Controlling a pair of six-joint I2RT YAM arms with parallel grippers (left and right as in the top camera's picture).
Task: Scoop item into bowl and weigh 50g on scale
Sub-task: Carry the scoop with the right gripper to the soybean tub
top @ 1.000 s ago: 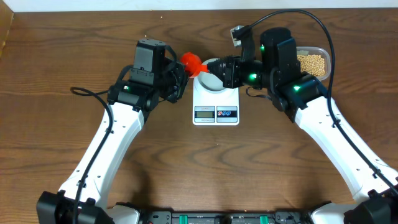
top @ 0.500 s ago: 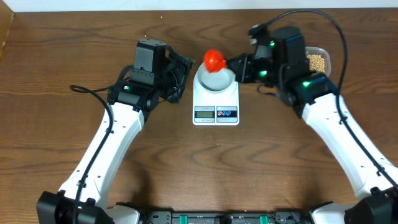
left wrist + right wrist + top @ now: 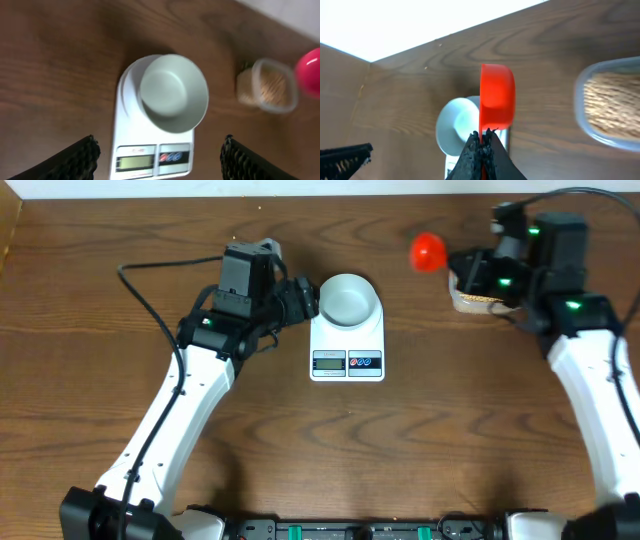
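Dark brown wood-grain surface [image 3: 350,450] across almost the whole overhead view, grain lengthwise from left to right, with darker streaks and a few small pale specks near the far edge. Along that far edge, 1 narrow white band [image 3: 300,188], plain and bright; wall or board, impossible to tell. At the far-left corner, 1 lighter tan wooden strip [image 3: 8,235], set at an angle. Even, soft light; only faint shadows on the wood. Same white band overexposed in the right wrist view, no detail.

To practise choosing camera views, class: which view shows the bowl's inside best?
Left wrist: the bowl fills mid-frame, its inside fully visible. Overhead shows it whole but small; right wrist has the red scoop covering part.
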